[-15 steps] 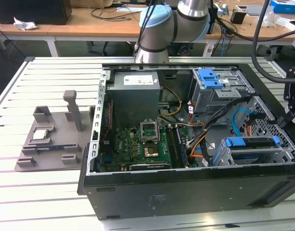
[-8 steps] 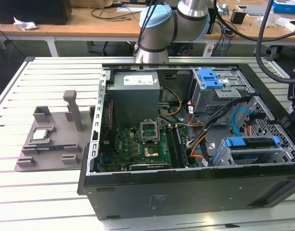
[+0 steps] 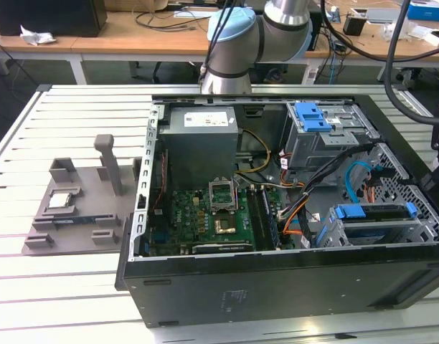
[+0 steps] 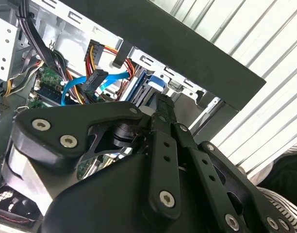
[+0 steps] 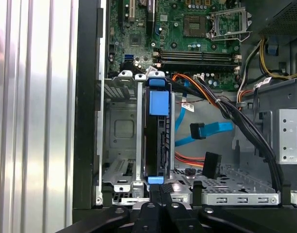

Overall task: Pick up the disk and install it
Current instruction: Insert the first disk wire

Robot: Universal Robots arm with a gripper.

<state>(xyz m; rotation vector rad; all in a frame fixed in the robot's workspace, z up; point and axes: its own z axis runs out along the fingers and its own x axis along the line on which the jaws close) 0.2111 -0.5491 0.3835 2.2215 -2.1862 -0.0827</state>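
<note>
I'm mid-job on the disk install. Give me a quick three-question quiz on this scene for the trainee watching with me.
1. True or false: the disk stands edge-on in the drive cage inside the computer case.
2. In the exterior view, what lies on the grey fixture to the exterior view's left of the case?
A) a small square silver chip
B) a second drive
C) a screwdriver
3. Fill in: in the first wrist view, the flat data cable beside the cage is ___ in colour.

Key: 1 true; 2 A; 3 blue.
</note>
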